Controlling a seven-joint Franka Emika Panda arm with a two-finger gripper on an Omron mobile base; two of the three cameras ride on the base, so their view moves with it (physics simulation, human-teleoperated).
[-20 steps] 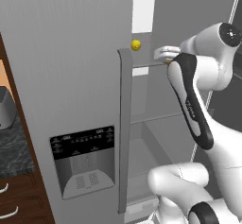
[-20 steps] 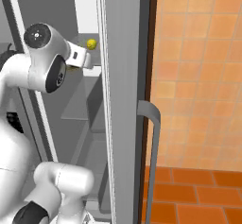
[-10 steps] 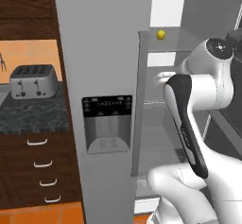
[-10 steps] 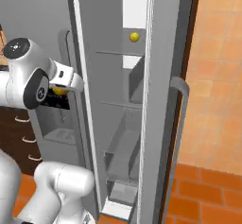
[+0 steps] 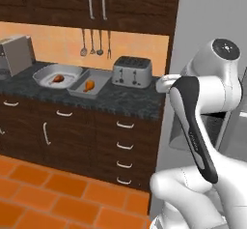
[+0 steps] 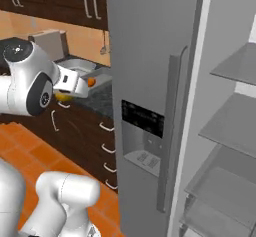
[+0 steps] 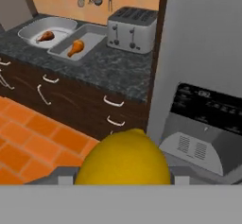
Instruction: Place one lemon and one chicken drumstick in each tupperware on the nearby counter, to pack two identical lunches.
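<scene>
My fingers [image 7: 124, 183] pinch a lemon [image 7: 124, 159]. The two tupperwares sit on the bench [image 7: 101, 69], ahead and to my upper left, each already holding a drumstick; the rectangular one [image 7: 78, 42] lies nearer than the oval one [image 7: 47, 29].

lemon [image 7: 124, 158] between tool fingertips, bottom cut off

The left base view looks from behind the arm toward the bench [image 5: 72, 97] and toaster [image 5: 132, 71], the right base view faces the fridge door [image 6: 145, 81] with the bench [image 6: 97, 98] at its left, and the hand view looks down across bench [image 7: 99, 69] and toaster [image 7: 131, 29].
</scene>
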